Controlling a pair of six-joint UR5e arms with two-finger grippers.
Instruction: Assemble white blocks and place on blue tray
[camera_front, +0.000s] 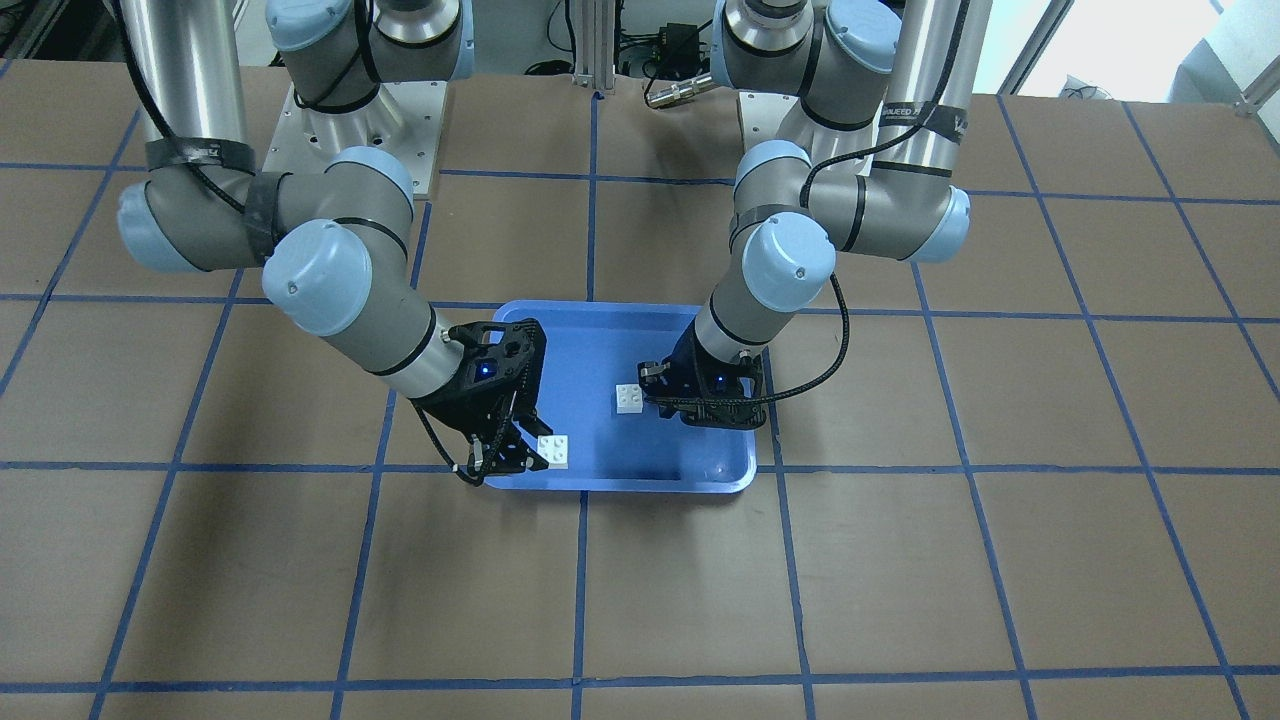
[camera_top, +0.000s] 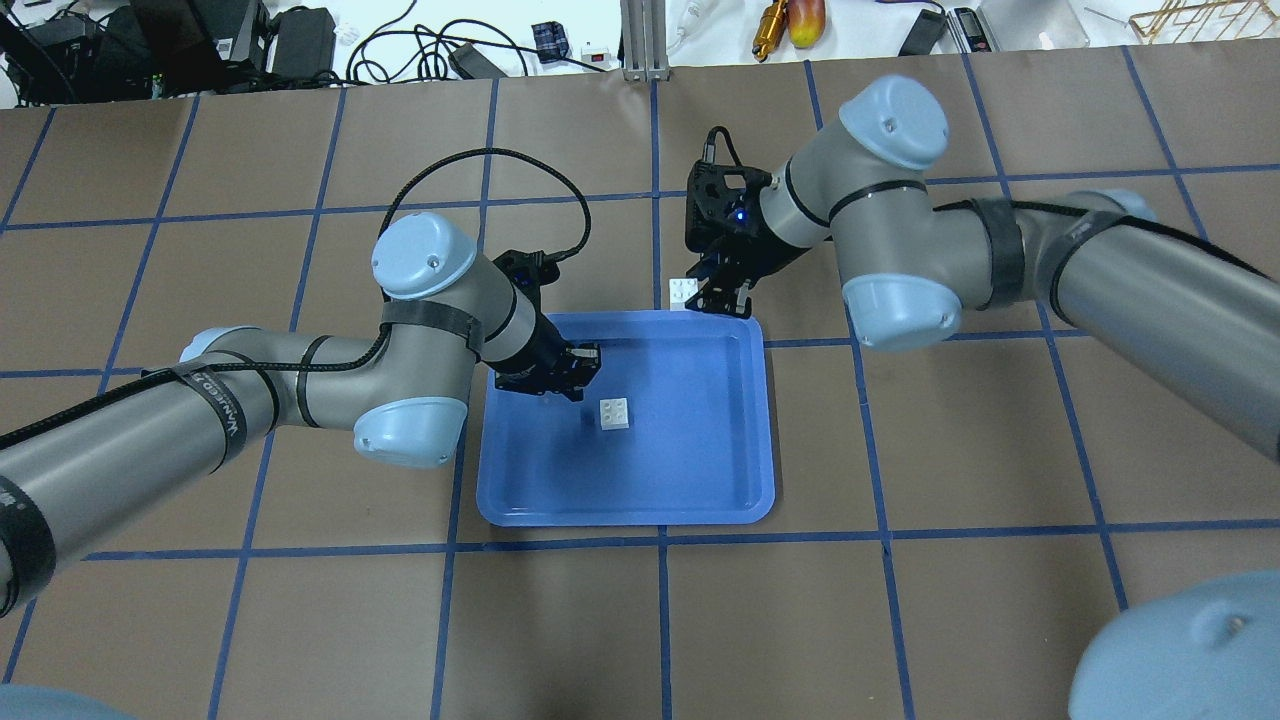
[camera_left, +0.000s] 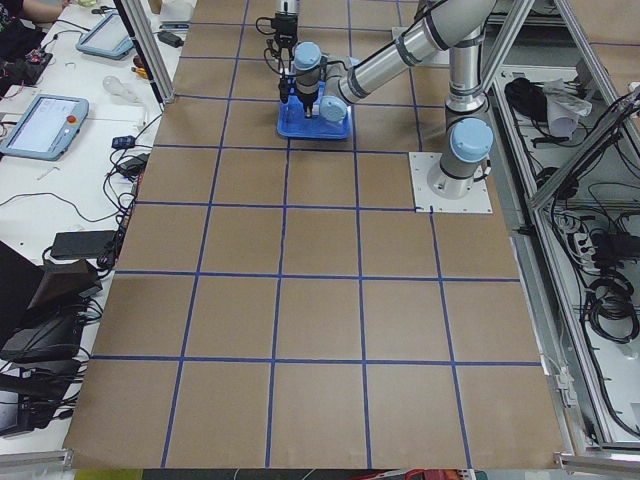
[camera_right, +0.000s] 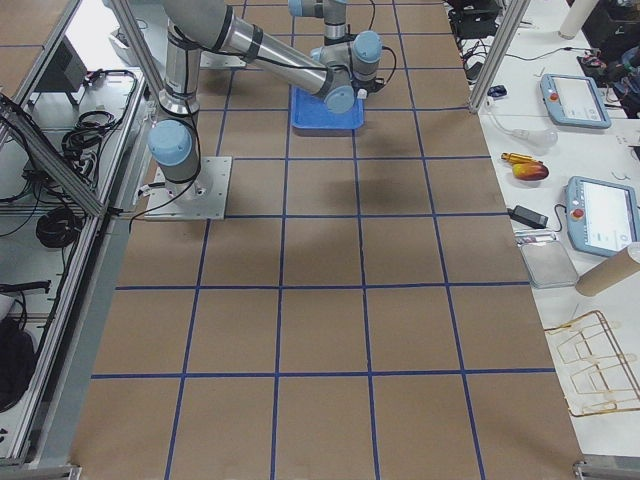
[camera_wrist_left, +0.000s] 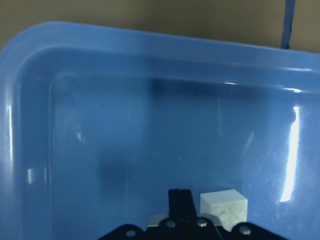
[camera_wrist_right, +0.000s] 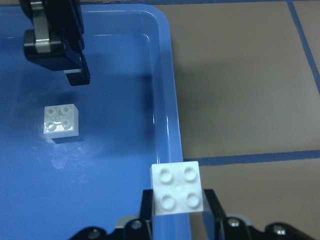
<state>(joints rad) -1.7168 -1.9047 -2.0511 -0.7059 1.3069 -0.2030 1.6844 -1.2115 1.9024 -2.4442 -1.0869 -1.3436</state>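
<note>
- Alignment is what counts: the right hand (camera_wrist_right: 178, 204) pinches one white block (camera_wrist_right: 177, 185), studs up, above the far rim of the blue tray (camera_top: 690, 480).
- The other white block (camera_top: 615, 413) lies studs up on the tray floor, nearer the robot and towards its left.
- The left hand (camera_top: 580, 362) hovers just beside it, seemingly narrow and empty.
- Likely next: carry the held block across, then press down.
</note>
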